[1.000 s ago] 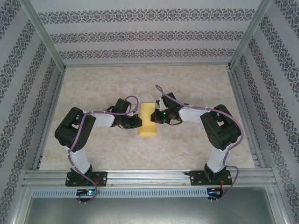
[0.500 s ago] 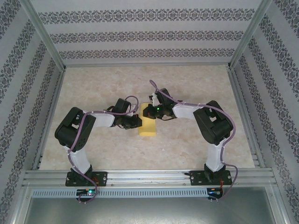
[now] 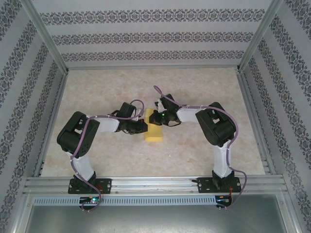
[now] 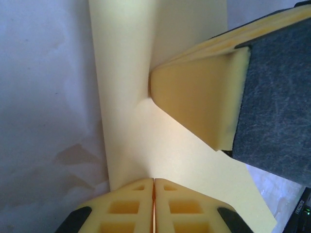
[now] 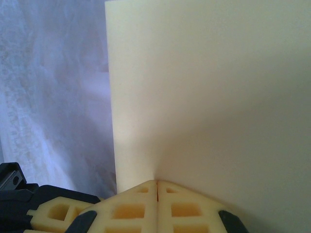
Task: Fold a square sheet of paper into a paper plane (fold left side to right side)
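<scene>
Top external: closed left pincer (image 3: 144,127), right pincer (image 3: 154,118) touch paper (image 3: 154,134).

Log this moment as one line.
left pincer: shut, tips on paper | right pincer: shut, tips on paper | paper: pale-yellow folded rectangle on table, between both pincers

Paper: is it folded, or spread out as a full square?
Folded. From above, the paper is a narrow rectangle, longer than it is wide, not a square.
</scene>
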### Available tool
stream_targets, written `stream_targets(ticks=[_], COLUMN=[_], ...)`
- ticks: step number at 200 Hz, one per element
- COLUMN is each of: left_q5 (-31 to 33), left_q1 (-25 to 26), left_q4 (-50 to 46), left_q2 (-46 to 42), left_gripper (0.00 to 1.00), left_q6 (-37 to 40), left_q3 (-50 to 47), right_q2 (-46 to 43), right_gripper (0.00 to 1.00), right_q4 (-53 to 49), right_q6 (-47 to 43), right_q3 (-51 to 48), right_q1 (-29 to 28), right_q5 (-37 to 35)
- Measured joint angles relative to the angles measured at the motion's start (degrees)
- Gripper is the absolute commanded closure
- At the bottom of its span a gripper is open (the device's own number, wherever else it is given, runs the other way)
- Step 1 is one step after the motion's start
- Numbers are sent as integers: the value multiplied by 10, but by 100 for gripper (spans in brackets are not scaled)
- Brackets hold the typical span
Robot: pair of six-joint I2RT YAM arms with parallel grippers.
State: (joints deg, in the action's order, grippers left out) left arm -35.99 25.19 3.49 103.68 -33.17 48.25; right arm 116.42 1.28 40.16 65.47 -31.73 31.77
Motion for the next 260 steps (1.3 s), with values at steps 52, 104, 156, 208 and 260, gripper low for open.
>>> stream_targets(ticks=[52,104,156,208,260], left_q5=[7,17,25,35,35], left_q1=[9,27,48,59,68], left_q4=[-2,-6,-23,-28,-87], left_q2=[-13,-53,-82,-95,-135], left_gripper=[91,91,91,91,90], left_q6=[7,4,-7,-16,-18], left_q3=[-13,-56,-80,-92,-101], right_q2=[0,0,0,0,0], right_gripper=[100,100,100,100,100], right_q4=[-17,-34,-37,-37,-37], right_q6=[-3,-11,-14,-15,-16], right_q3=[6,11,12,12,12], right_q1=[0,0,0,0,0], right_q5=[-8,-6,-6,-4,-4])
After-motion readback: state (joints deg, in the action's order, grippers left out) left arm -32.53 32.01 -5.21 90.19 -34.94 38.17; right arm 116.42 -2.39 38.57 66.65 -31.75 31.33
